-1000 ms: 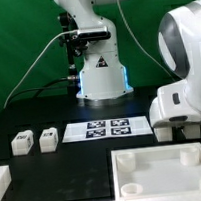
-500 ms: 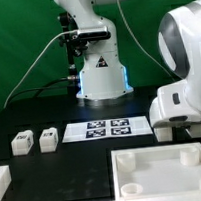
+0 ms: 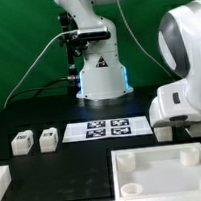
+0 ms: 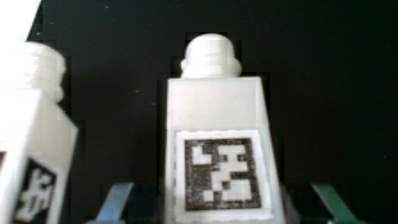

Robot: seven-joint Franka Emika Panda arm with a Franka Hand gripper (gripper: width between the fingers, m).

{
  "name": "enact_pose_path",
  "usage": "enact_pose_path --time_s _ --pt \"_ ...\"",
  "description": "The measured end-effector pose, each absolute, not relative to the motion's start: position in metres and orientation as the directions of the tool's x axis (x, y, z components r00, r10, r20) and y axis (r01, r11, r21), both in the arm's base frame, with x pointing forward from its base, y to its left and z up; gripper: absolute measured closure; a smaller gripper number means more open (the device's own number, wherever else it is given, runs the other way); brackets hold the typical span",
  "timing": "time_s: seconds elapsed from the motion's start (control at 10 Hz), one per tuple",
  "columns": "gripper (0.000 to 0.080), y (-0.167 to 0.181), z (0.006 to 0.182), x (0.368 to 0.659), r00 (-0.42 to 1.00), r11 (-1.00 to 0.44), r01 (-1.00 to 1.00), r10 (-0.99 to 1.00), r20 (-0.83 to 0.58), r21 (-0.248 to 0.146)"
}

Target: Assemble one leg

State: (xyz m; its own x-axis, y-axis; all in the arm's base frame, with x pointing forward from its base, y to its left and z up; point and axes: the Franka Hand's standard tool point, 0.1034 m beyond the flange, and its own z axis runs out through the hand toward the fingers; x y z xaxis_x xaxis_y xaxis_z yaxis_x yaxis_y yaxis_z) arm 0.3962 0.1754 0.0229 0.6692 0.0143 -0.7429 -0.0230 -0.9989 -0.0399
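Note:
In the wrist view a white leg (image 4: 217,140) with a rounded peg tip and a black-and-white tag lies between my fingers. A second leg (image 4: 27,130) lies beside it. My gripper (image 4: 228,205) is closed on the leg; one finger (image 4: 128,198) presses on each side of it. In the exterior view my gripper (image 3: 172,131) is low over the table at the exterior view's right, and the legs under it are partly hidden by the hand. Two more legs (image 3: 22,143) (image 3: 47,140) lie at the exterior view's left.
The marker board (image 3: 106,127) lies in the middle in front of the arm's base. The large white panel with recessed corners (image 3: 161,168) lies at the front. Another white part (image 3: 1,179) sits at the front left edge.

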Motion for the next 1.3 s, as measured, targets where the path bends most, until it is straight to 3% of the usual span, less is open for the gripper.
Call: enact_pose_path --time_s 0.2,0.4,0.5,0.6,0.8,0.9,1.0,1.2,1.3 --pt "0.0508 0.156 0.073 0.44 0.723 -0.993 0.031 0.101 -0.683 -0.113" --pt "0.0508 0.134 0.114 0.479 0.829 -0.989 0.036 0.108 -0.548 -0.141" --pt "0.0508 0.105 0.159 0.506 0.977 -0.99 0.074 0.097 -0.19 -0.122" --pt "0.0508 0.103 0.155 0.493 0.995 -0.992 0.07 0.078 -0.07 -0.103" --pt "0.0508 0.101 0.154 0.506 0.974 -0.992 0.083 0.062 0.216 -0.091" --pt "0.0508 0.096 0.149 0.516 0.963 -0.989 0.119 0.095 0.253 -0.082" --pt "0.0508 0.093 0.158 0.562 0.901 -0.987 0.145 0.101 0.421 -0.074" --pt "0.0508 0.129 0.158 0.578 0.756 -0.983 0.169 0.086 0.648 -0.067" --pt "0.0508 0.117 0.138 0.57 0.777 -0.985 0.16 0.09 0.623 -0.058"
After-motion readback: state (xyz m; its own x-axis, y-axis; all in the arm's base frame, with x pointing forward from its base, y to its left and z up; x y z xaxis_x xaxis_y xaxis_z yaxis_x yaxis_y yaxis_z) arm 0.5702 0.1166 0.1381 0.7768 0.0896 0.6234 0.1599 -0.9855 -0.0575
